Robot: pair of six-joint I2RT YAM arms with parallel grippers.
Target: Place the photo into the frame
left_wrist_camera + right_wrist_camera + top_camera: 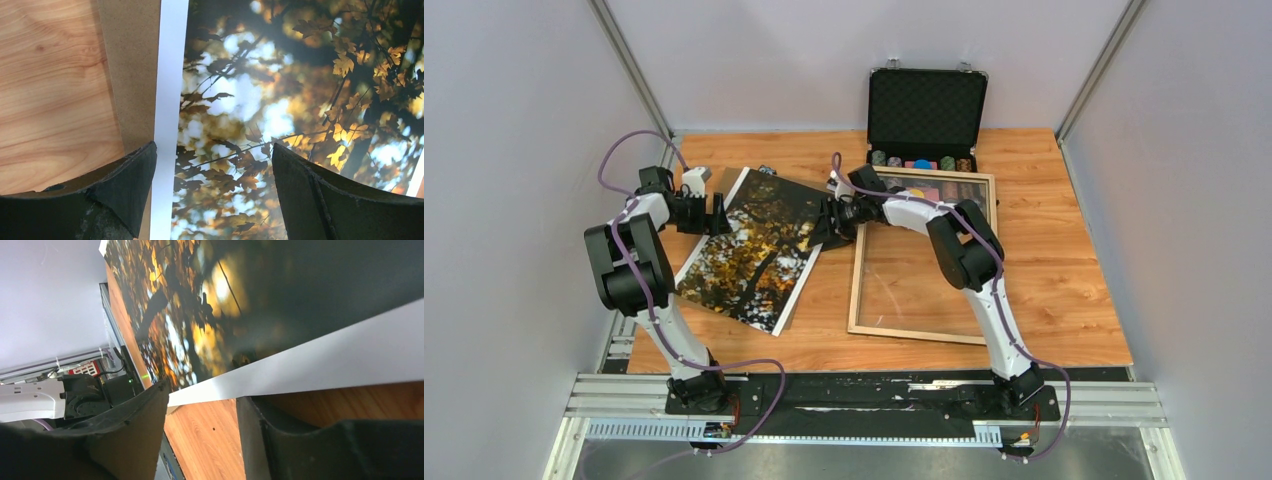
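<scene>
I see the photo [749, 245] face up and askew on the left half of the table [1064, 270], just beside the frame [916, 335], which lies flat, light wood up. My right gripper [202, 402] straddles the print's white right edge, jaws apart and not pinching it (that edge looks slightly raised). The left gripper [215, 155] hangs spread wide over the opposite white strip, where a brown backing panel [132, 75] shows underneath. A black chip case [926, 105] stands open behind.

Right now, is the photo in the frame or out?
Out: the photo sits left of the frame, wholly outside its rails.
</scene>
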